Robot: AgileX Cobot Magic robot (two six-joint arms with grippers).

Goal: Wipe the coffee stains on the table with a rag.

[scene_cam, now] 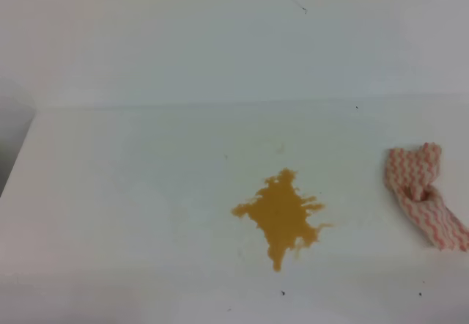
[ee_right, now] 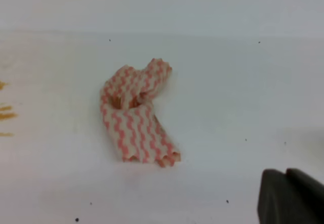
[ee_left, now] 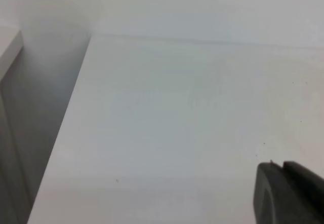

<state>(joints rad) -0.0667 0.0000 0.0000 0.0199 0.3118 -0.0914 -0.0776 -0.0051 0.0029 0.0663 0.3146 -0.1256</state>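
the right gripper [ee_right: 288,196], seen only as a dark corner in its wrist view, is closed on nothing and is held apart from the rag [ee_right: 136,113], which is left crumpled on the table [scene_cam: 146,192]; the left gripper [ee_left: 288,193] is barely glimpsed, its state not to be told. the stains [scene_cam: 282,214] are shown unwiped, well left of the rag, so the whole task is judged undone. no writing is seen.

The white surface [scene_cam: 146,192] carries an orange-brown, spiky-edged coffee stains splat [scene_cam: 281,212] and a crumpled pink-and-white zigzag rag [ee_right: 135,115]. The rag lies up and left of the right claw [ee_right: 291,196], apart from it; the splat lies farther left.
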